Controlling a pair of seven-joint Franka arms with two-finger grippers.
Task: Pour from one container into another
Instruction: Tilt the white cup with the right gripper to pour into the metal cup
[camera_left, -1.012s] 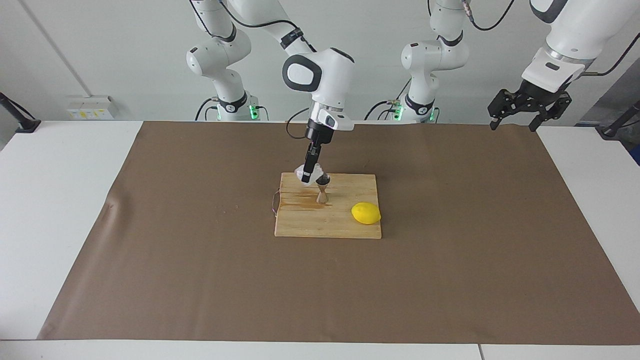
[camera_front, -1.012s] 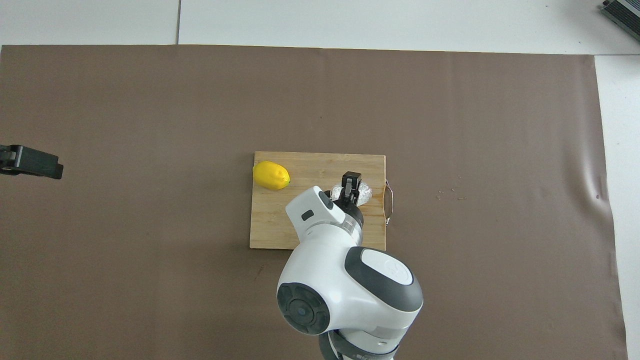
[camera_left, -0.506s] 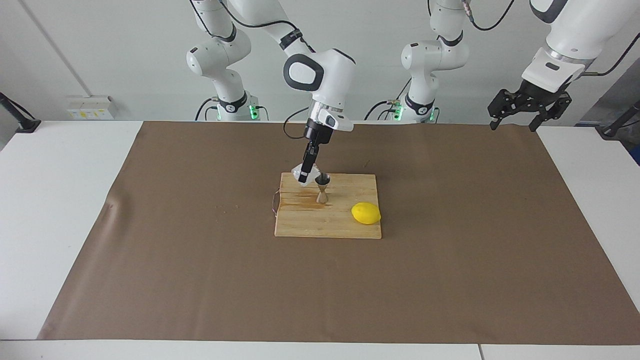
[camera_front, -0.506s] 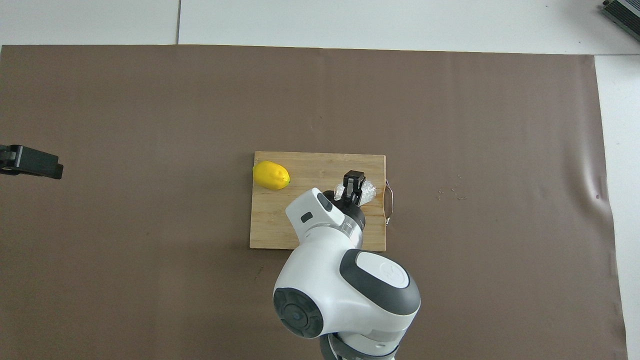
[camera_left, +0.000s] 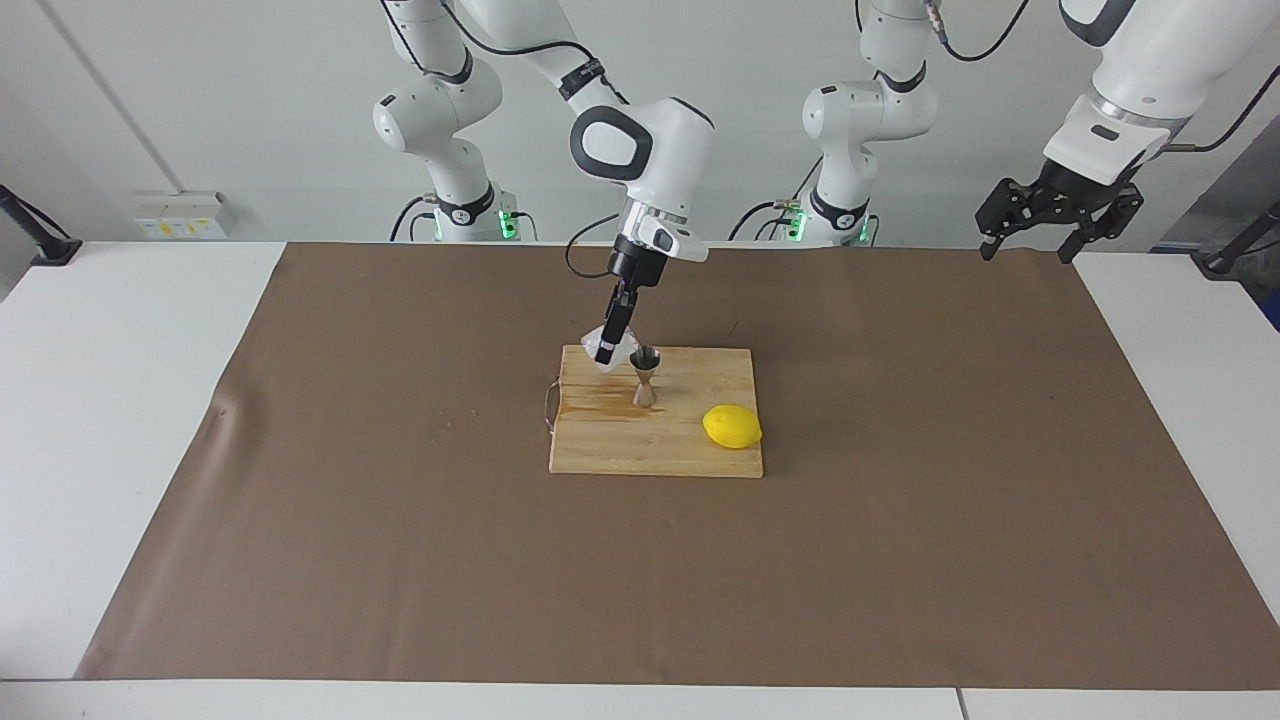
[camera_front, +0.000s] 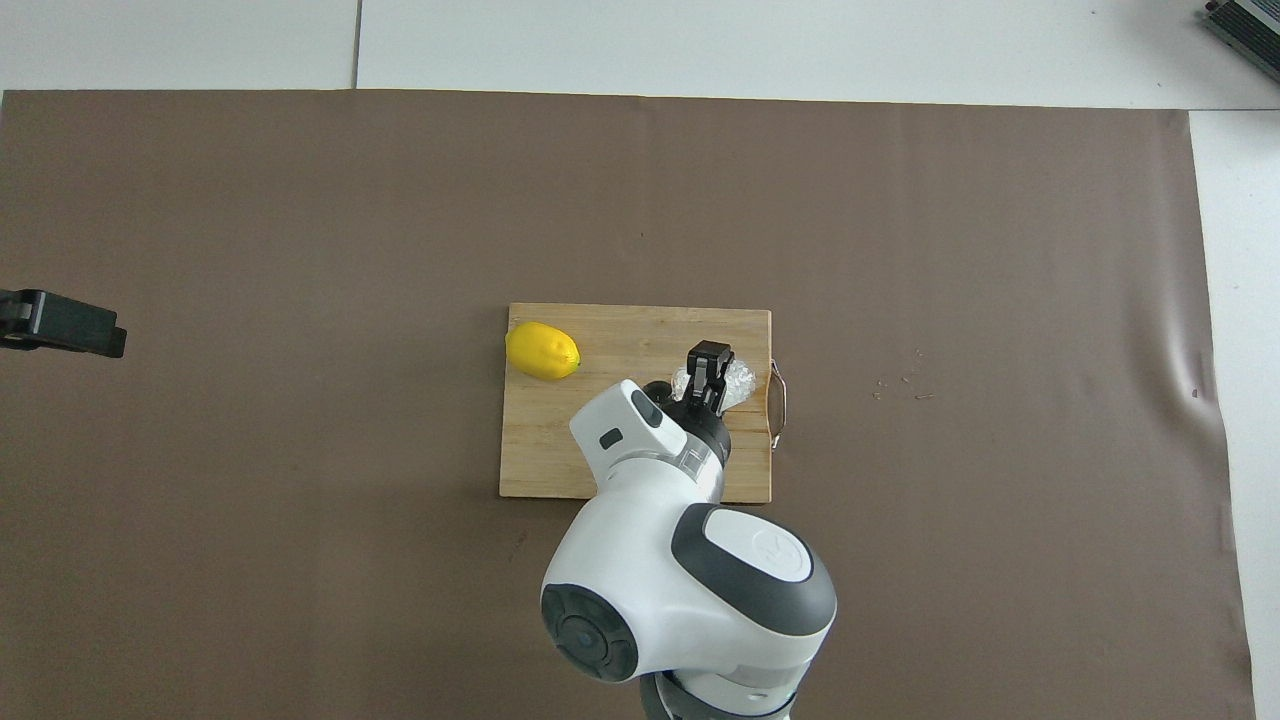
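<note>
The right tool (camera_left: 606, 352), which I have clenched on the white crinkly cup (camera_left: 617, 351), holds that cup tilted in the air over the cutting board (camera_left: 655, 455), its mouth just beside the rim of the steel jigger (camera_left: 646, 378). The jigger stands upright on the board toward the robots' edge, with a darker wet-looking patch on the wood at its foot; I cannot tell whether liquid is leaving the cup. A lemon (camera_left: 732, 427) lies on the same board, toward the left arm's end and apart from the jigger. In the overhead view the right arm covers most of the jigger, and only the cup (camera_front: 728, 381), the tool and the jigger's dark rim show past the wrist. The left tool (camera_left: 1058, 213) hangs released, fingers apart, in the air at the left arm's end of the worktop, where that arm waits. I judge the pour itself to be in hand or nearly over; my next move calls for righting the cup gently and setting it down on the board clear of the jigger, which looks easy to tip. No brand, label or writing can be read on any of these things.
</note>
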